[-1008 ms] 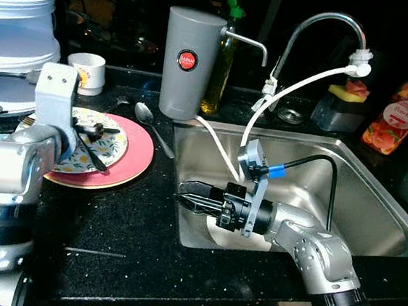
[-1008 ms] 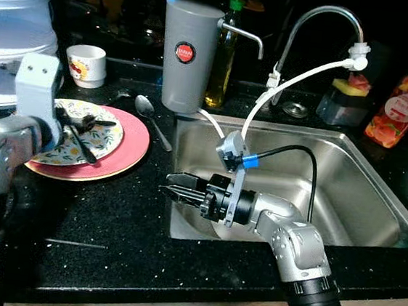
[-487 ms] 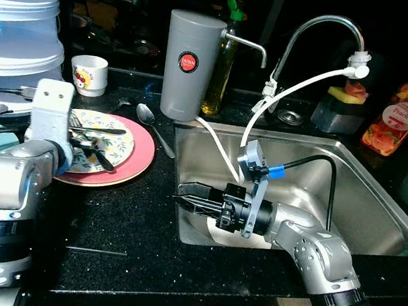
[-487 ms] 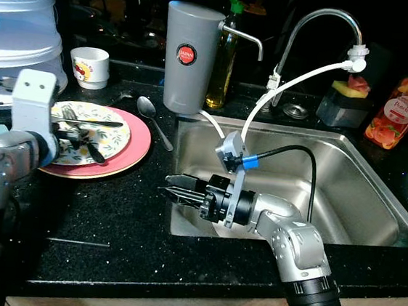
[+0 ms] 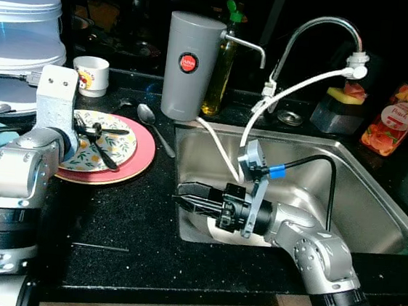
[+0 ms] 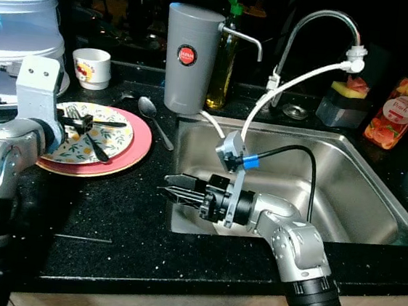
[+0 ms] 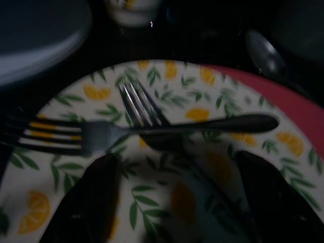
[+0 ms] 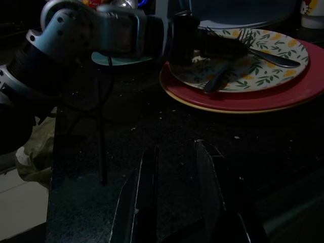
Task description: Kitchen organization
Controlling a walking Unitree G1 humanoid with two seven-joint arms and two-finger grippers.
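A lemon-patterned plate [image 5: 121,146] lies on a red plate [image 5: 136,164] on the black counter, left of the sink. Two forks [image 7: 152,126] lie crossed on it. My left gripper [image 5: 92,140] hovers low over the patterned plate, open, its fingers [image 7: 96,202] spread just short of the forks. My right gripper [image 5: 183,195] reaches left across the sink's front left corner, open and holding nothing, above a white plate [image 5: 214,232] in the sink. A spoon [image 5: 149,118] lies on the counter between the plates and the sink.
A grey canister [image 5: 191,64], an oil bottle [image 5: 221,74] and a small cup [image 5: 90,74] stand at the back. Faucet and white hose [image 5: 299,83] arch over the sink [image 5: 376,186]. Soap bottle [image 5: 398,115] and sponge holder [image 5: 343,109] are back right. Stacked containers [image 5: 20,24] fill the far left.
My left gripper has shifted a little over the patterned plate. The right arm has held its place. The head view has shifted slightly.
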